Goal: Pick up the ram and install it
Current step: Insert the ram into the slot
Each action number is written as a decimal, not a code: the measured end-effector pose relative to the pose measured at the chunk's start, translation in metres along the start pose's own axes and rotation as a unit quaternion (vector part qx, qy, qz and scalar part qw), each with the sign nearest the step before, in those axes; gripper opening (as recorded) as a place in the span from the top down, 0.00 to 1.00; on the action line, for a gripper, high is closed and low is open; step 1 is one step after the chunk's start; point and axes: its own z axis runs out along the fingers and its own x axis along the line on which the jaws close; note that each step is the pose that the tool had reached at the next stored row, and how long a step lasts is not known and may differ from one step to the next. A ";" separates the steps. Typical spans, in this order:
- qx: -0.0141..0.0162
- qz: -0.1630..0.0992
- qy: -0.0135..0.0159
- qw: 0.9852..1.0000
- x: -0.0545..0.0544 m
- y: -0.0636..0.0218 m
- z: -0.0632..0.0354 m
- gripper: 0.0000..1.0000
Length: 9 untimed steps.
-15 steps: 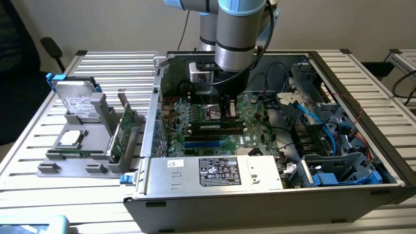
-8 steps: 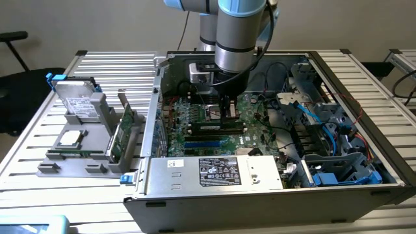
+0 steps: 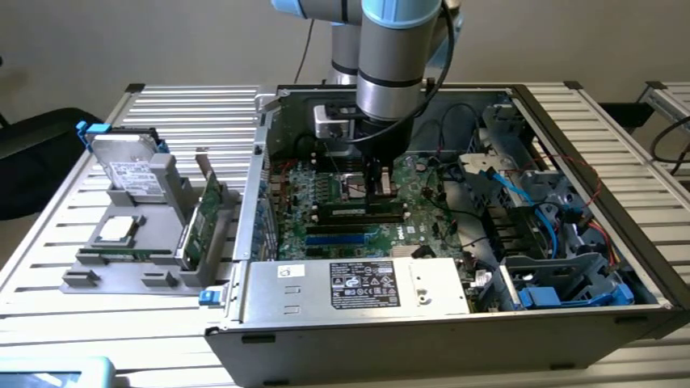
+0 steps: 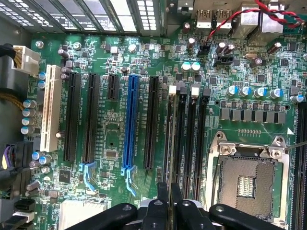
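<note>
The 1 arm (image 3: 393, 40) comes straight down from above, its grey wrist section vertical and the gripper (image 3: 376, 187) pointing downward. In the wrist view, its 2 dark fingers (image 4: 163, 195) stand close together, pinching the ram (image 4: 171, 143) edge-on between them.

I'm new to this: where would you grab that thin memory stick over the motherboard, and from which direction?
Pinch the ram across its two flat faces, midway along its upper long edge, coming straight down from above. It stands on edge along a slot of the motherboard, so its lower edge has to stay free. The gripper holds it this way.
</note>
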 end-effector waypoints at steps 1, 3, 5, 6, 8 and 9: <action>0.000 0.000 0.000 1.000 0.000 0.0000 -0.0007 0.86; 0.000 0.000 0.000 1.000 0.000 -0.0001 -0.0027 0.86; 0.000 0.000 0.000 1.000 0.000 -0.0002 -0.0027 0.86; 0.000 0.000 0.000 1.000 0.000 -0.0002 -0.0027 0.86; 0.000 0.000 0.000 1.000 0.000 -0.0002 -0.0027 0.86; 0.000 0.000 0.000 1.000 0.000 -0.0002 -0.0028 0.86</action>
